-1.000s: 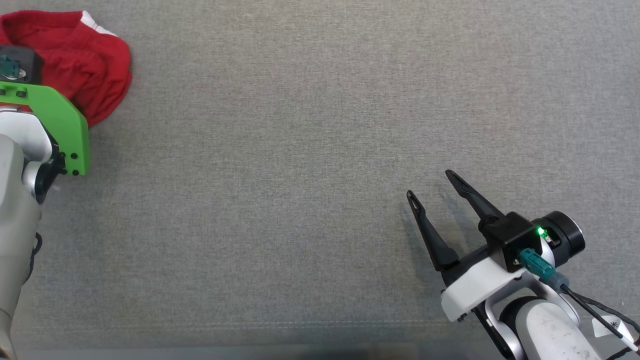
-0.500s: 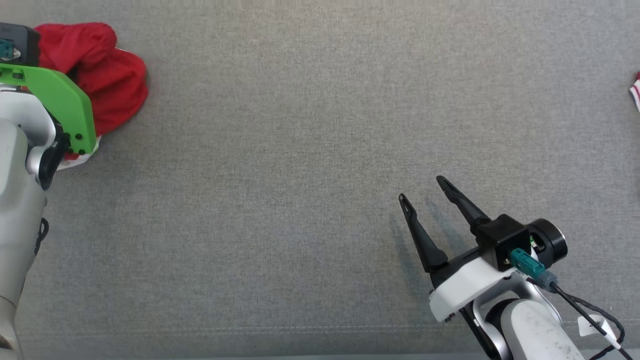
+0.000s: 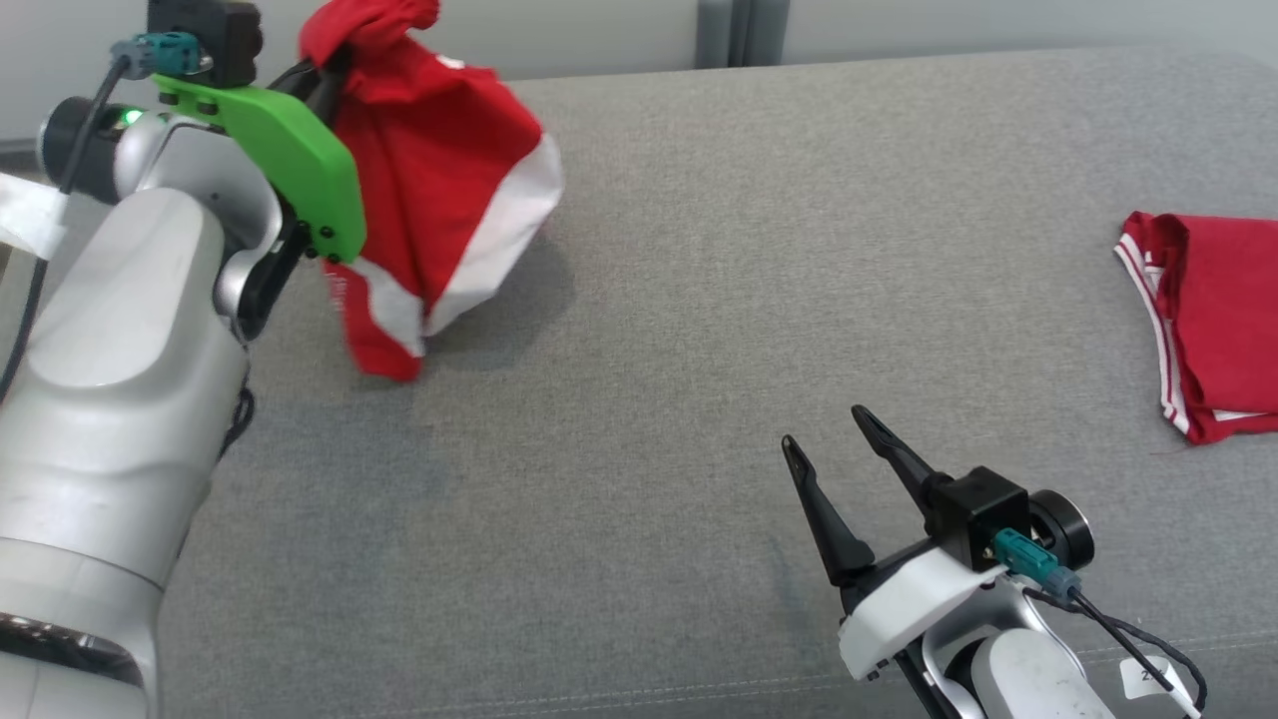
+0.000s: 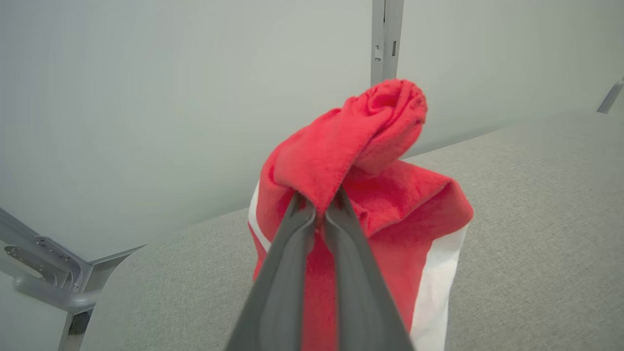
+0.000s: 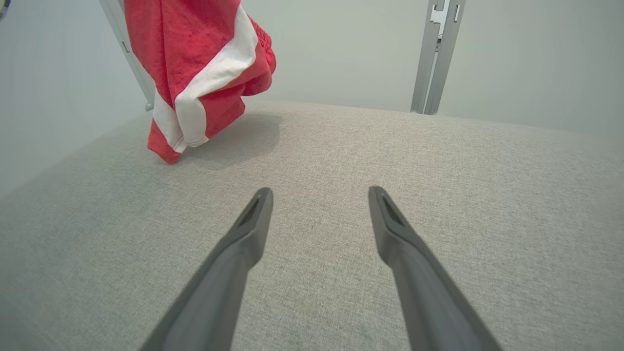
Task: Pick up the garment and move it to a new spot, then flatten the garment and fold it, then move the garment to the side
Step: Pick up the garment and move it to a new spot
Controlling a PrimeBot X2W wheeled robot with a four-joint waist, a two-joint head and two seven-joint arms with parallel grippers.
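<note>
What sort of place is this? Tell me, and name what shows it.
Likely a lab or test room for cloth folding: a wide grey fabric-covered table, bare pale walls with metal posts, and a folded red garment at the table's right while the garment hangs from the left gripper.

**CAMERA PLACEMENT: THREE VIEWS**

Head view: set high, looking forward and down across the grey worktop point(image 3: 699, 300) to its far edge and the pale wall point(image 3: 949, 25). The left arm stands at that view's left and the right jaws at lower right. Folded red clothing point(image 3: 1213, 320) lies at the right edge.

Left wrist view: very near, sighting along the left jaws, roughly level, toward the wall and a grey post point(image 4: 385, 39). The pinched garment point(image 4: 370, 195) hangs just before the lens.

Right wrist view: low over the worktop, sighting along the parted right jaws toward the wall.

Shared: all three views take in the hanging garment, the worktop and the wall.
</note>
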